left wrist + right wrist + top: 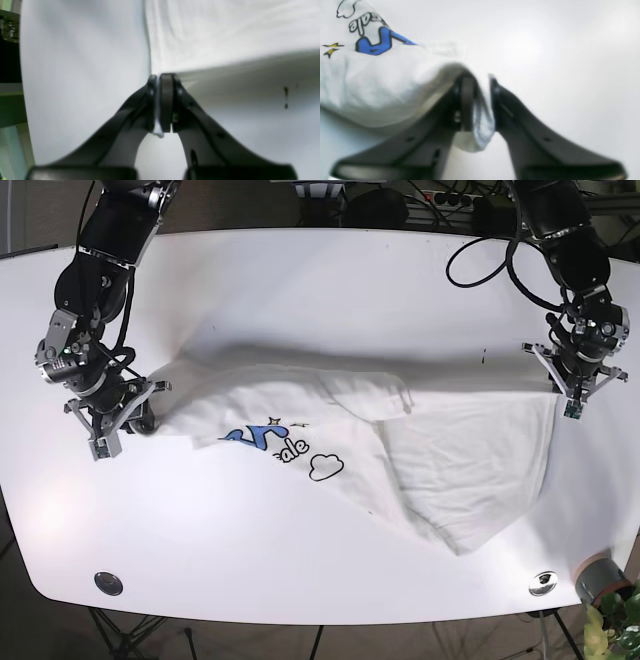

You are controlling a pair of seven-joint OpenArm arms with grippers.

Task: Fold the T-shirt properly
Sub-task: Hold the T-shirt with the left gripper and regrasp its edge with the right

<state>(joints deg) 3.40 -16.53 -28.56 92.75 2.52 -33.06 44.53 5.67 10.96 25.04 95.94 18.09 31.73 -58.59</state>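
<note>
White T-shirt (400,440) lying spread and partly lifted on the white worktop (320,280), stretched between the two end effectors. Its printed side faces up: a blue and black graphic with small yellow stars and a cloud outline (325,468) sits nearer the right end effector. A fold of fabric lies across the middle of the garment, and the hem corner hangs toward the near edge of the worktop.

Right end effector (120,420): closed on a bunched edge of the T-shirt; in the right wrist view, cloth fills the gap between its black fingers (467,105).

Left end effector (572,385): closed on the opposite edge; in the left wrist view, a thin strip of white fabric is pinched between the fingers (166,102), the cloth rising taut beyond them.

Two round metal fittings (108,583) are set in the worktop's near corners.
</note>
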